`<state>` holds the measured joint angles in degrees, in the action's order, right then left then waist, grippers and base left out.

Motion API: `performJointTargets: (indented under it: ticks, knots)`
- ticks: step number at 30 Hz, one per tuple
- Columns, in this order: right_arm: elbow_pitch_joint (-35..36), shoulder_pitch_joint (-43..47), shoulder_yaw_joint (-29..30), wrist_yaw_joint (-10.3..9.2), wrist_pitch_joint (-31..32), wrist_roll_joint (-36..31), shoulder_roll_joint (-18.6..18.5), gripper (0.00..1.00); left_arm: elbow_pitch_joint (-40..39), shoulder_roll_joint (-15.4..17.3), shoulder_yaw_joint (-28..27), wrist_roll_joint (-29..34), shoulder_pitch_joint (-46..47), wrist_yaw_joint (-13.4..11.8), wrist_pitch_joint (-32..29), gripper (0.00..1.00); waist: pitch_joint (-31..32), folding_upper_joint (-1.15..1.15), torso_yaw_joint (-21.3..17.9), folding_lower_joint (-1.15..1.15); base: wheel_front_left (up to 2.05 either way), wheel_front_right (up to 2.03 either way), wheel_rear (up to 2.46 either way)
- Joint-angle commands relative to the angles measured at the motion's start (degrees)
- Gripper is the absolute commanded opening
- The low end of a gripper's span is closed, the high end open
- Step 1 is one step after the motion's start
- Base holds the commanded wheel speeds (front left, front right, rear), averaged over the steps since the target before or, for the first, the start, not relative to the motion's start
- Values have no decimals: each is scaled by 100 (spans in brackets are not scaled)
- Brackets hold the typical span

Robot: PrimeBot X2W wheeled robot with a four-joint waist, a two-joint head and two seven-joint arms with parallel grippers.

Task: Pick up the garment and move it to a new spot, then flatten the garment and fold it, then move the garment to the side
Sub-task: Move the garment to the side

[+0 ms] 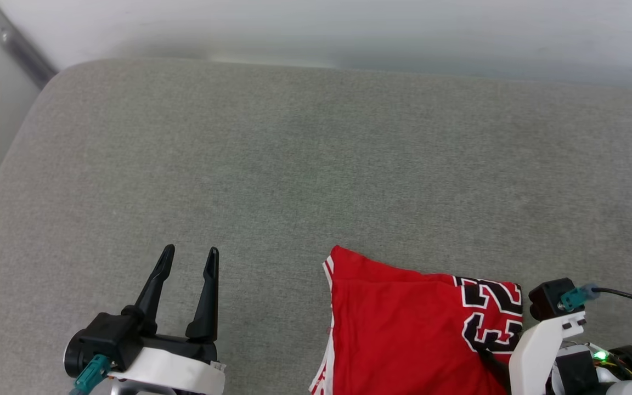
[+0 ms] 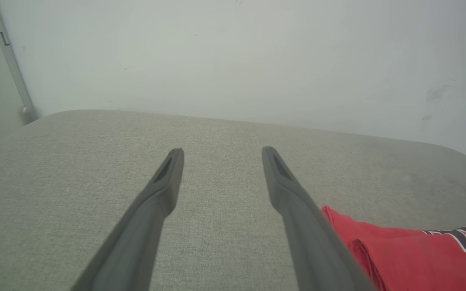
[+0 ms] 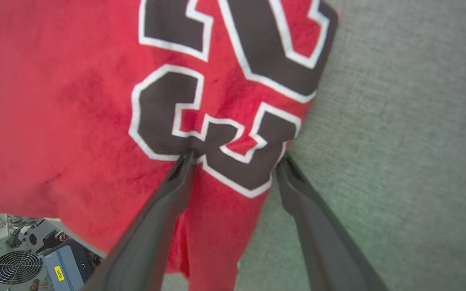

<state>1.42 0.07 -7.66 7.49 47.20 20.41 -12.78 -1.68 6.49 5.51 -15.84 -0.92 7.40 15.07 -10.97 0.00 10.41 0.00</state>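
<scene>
Left gripper (image 1: pixel 191 250), fingers spread and empty, sits over the bare grey upholstered surface (image 1: pixel 294 164), well left of the garment (image 1: pixel 398 323). Right gripper (image 3: pixel 236 158), also spread, straddles the garment's printed corner, with one fingertip on the black numeral and the other just beside the cloth. The garment lies folded at the surface's near edge, right of centre. A pale wall (image 1: pixel 349 27) and a metal pole (image 1: pixel 20 49) bound the far side. The left fingers point toward the wall, and the right wrist points steeply downward.

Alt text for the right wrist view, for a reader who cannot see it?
A red garment with black, white-edged numerals lies on a grey fabric surface, its edge between the spread fingers of the right gripper. Equipment with a round fan grille shows at lower left.
</scene>
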Motion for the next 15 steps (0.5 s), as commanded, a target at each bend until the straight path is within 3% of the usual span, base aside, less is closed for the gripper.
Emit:
performJointTargets:
  ticks: [1,4,5,6,13,15]
  knots:
    - [-210,30,-117,0,54,-62,64,100,22,-20,21,14,56,9,13,100,-68,0,90,0,0,0,0]
    - [-537,102,-348,7,112,-128,66,100,65,-37,52,20,74,9,13,100,-82,0,136,0,0,0,0]
    - [-623,94,-426,7,75,-169,51,44,76,-38,64,34,80,9,13,100,-79,0,146,0,0,0,0]
    - [-690,74,-488,7,33,-220,21,0,87,-38,70,45,87,9,13,100,-75,0,151,0,0,0,0]
    - [-749,-318,-622,-7,-326,-631,-274,0,64,-24,102,58,67,9,13,100,40,0,-27,0,0,0,0]
    - [-382,-794,-1028,-7,-266,-1014,-617,0,-32,23,33,27,-20,9,13,100,99,0,-365,0,0,0,0]
